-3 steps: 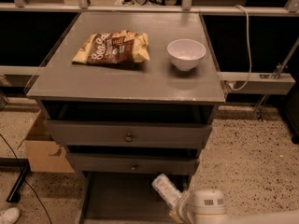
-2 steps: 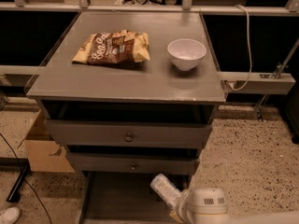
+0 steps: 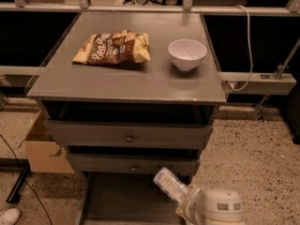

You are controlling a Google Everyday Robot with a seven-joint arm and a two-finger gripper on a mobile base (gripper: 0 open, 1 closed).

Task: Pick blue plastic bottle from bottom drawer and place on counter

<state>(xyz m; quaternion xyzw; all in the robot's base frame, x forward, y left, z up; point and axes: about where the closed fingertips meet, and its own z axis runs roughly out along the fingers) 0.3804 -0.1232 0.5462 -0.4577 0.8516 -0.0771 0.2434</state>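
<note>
The blue plastic bottle (image 3: pixel 169 184) is pale with a whitish label. It sticks up to the left, tilted, out of my gripper (image 3: pixel 184 202) at the bottom of the camera view. The gripper is shut on the bottle's lower end and holds it over the right side of the open bottom drawer (image 3: pixel 119 196), just in front of the middle drawer's face. The white arm housing (image 3: pixel 216 208) hides the bottle's base. The counter (image 3: pixel 140 81) is the grey top above.
A brown chip bag (image 3: pixel 112 47) and a white bowl (image 3: pixel 187 54) lie on the counter. Two knobbed drawers (image 3: pixel 129 136) stand slightly open above the bottle. A cardboard box (image 3: pixel 44 149) sits on the floor to the left. A white cable (image 3: pixel 247 41) hangs at the right.
The bottle and the gripper have risen. Nothing else has moved.
</note>
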